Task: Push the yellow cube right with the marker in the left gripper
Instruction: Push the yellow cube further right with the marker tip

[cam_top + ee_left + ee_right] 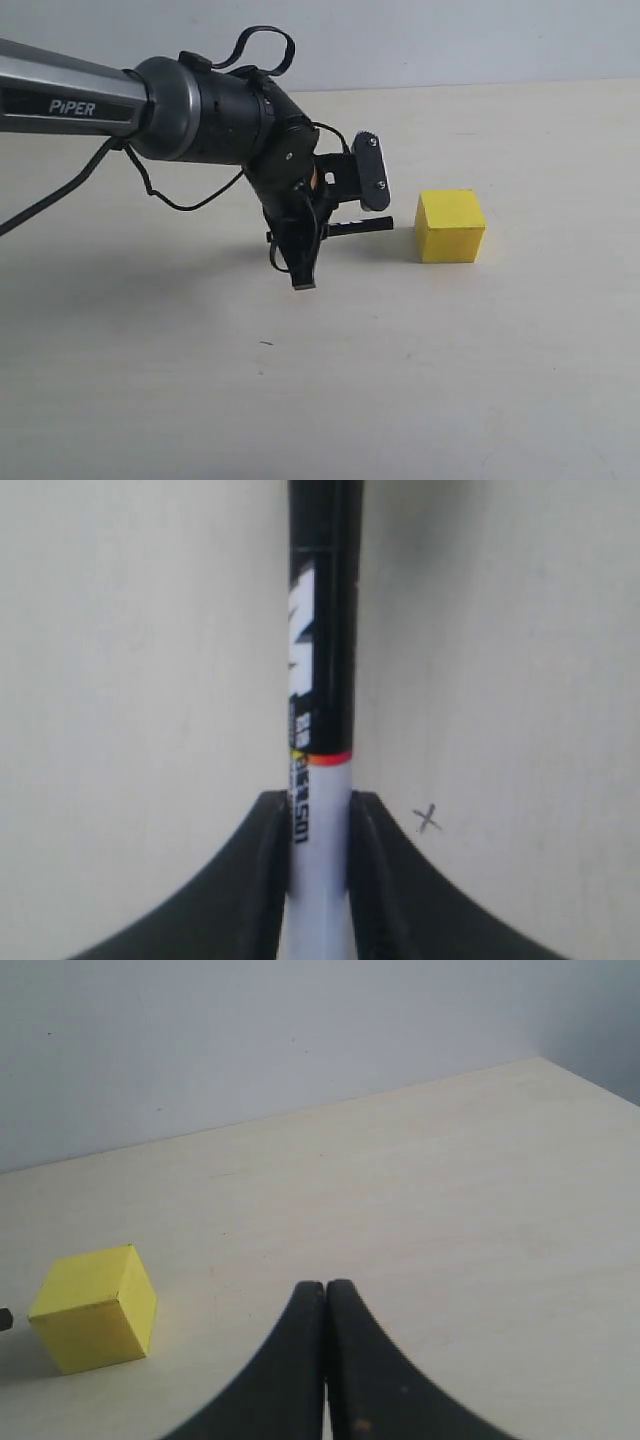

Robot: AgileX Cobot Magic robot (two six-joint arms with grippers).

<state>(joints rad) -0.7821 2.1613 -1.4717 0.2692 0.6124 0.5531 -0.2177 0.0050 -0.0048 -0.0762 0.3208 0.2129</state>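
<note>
The yellow cube [450, 226] rests on the pale table, right of centre in the exterior view. My left gripper [335, 225] is shut on the marker [362, 226], which lies level with its black end pointing right at the cube. A small gap separates that end from the cube's left face. In the left wrist view the marker [320, 680] runs straight out between the black fingers [268, 850], which clamp its white barrel; the cube is out of that view. My right gripper [325, 1292] is shut on nothing, well away from the yellow cube [95, 1308].
The beige table [480, 380] meets a grey wall [450, 40] at the back. A small pencilled X [428, 819] marks the tabletop near the left fingers. The left arm's grey link and black cables [170, 195] hang over the table's left side.
</note>
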